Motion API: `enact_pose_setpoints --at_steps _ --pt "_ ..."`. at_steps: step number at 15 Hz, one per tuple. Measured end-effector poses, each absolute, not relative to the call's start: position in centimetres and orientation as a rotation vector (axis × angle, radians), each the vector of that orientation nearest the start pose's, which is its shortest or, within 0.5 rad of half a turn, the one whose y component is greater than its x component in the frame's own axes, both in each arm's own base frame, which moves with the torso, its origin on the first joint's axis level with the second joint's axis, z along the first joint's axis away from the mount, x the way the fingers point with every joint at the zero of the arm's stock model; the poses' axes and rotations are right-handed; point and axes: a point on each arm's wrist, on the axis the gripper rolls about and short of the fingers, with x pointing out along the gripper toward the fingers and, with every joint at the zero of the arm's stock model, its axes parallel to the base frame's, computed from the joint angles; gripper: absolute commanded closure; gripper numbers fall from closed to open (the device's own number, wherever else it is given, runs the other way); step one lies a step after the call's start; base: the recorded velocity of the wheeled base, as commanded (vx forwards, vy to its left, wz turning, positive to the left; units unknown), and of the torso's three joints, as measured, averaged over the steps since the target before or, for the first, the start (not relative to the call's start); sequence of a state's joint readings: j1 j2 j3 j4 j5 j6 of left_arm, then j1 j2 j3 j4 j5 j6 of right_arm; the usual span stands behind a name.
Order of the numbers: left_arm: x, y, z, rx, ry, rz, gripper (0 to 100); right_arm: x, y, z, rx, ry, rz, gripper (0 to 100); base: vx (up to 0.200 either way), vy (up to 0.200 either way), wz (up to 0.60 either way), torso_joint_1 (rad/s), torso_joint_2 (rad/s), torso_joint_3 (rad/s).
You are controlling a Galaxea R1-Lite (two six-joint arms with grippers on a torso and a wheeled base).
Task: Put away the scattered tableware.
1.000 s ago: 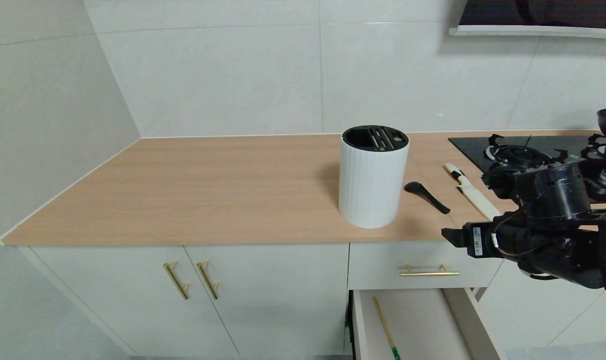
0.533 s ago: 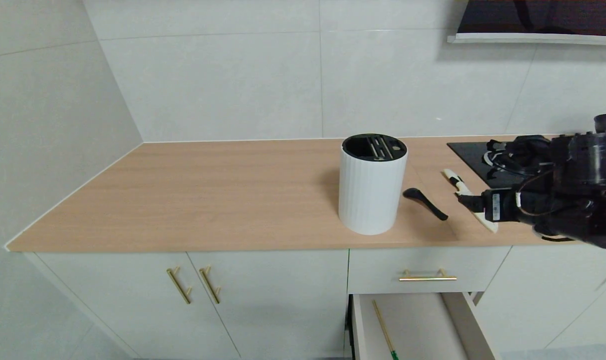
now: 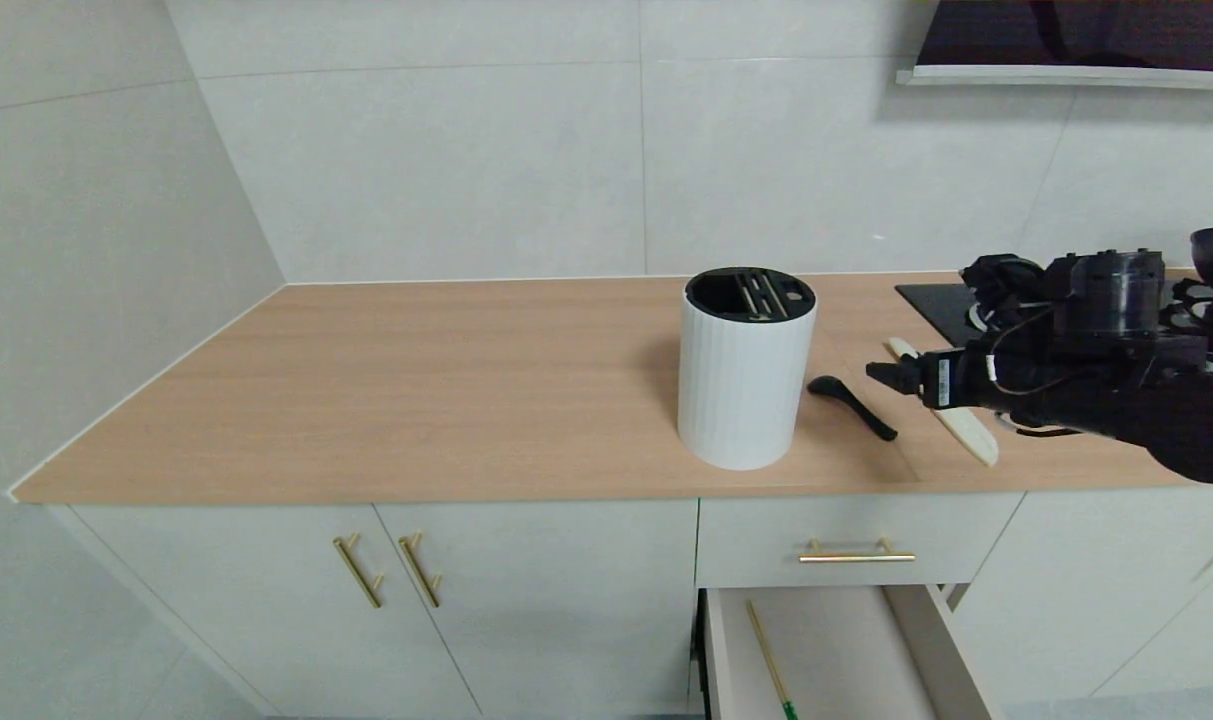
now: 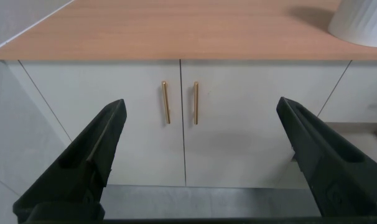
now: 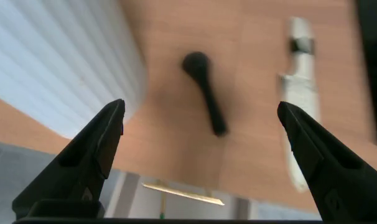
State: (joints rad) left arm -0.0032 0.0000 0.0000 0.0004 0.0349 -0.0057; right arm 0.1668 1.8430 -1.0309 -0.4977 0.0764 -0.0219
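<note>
The right gripper (image 3: 888, 378) covers the knife's (image 3: 971, 438) middle. The drawer (image 3: 846, 650) and a thin stick (image 3: 763, 640) in it, perhaps a chopstick, run off the bottom edge. The right wrist view blurs the spoon (image 5: 207, 99). The holder's (image 3: 746, 375) slots are visible in the head view.

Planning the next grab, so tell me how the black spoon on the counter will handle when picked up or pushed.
The black spoon looks rigid and probably light: thin handle, small bowl. Lying flat on the smooth counter, it may slide or pivot if nudged rather than roll.
</note>
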Motion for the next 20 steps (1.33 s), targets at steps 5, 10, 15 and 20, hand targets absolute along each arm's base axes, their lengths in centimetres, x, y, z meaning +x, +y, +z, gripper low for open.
enact_pose_setpoints --at_steps 5,10,15,20 --pt "-2.3 0.1 7.5 -0.006 0.0 0.032 0 38.2 5.1 13.7 -0.095 0.195 0.27 0 0.0 0.0 0.0 0.0 0.0 0.0" --pt "-2.3 0.1 7.5 -0.006 0.0 0.031 0 40.8 4.1 9.6 -0.096 0.192 0.238 0 0.0 0.0 0.0 0.0 0.0 0.0" --pt "-2.3 0.1 7.6 -0.006 -0.001 0.031 0 41.4 4.4 7.6 -0.097 0.247 0.238 0 0.0 0.0 0.0 0.0 0.0 0.0" --pt "-2.3 0.1 7.5 -0.006 0.0 0.031 0 41.8 4.6 6.4 -0.1 0.273 0.225 0 0.0 0.0 0.0 0.0 0.0 0.0"
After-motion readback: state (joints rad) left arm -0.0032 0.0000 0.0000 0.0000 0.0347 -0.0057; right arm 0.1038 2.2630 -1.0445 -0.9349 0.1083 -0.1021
